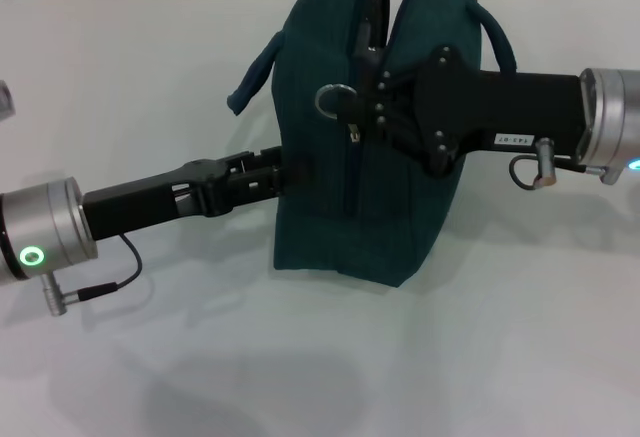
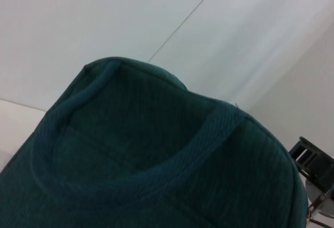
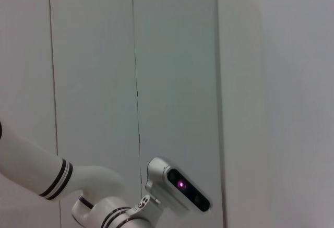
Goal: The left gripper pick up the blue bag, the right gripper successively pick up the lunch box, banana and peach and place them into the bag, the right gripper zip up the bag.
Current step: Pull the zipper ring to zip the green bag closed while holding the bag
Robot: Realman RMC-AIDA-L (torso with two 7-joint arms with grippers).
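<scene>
Teal blue bag [image 1: 330, 207] stands btwn both arms — right end effector [image 1: 365, 97] at zipper.

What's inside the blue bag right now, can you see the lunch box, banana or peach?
No. The blue bag stands on the table, its top only slightly parted by the right gripper at the zipper ring. The fabric hides the contents; the left gripper presses its side.

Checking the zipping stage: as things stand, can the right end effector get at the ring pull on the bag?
Probably yes. The right end effector is already at the top of the bag, right beside the ring pull, with nothing between them. The left end effector is lower, at the bag's side.
</scene>
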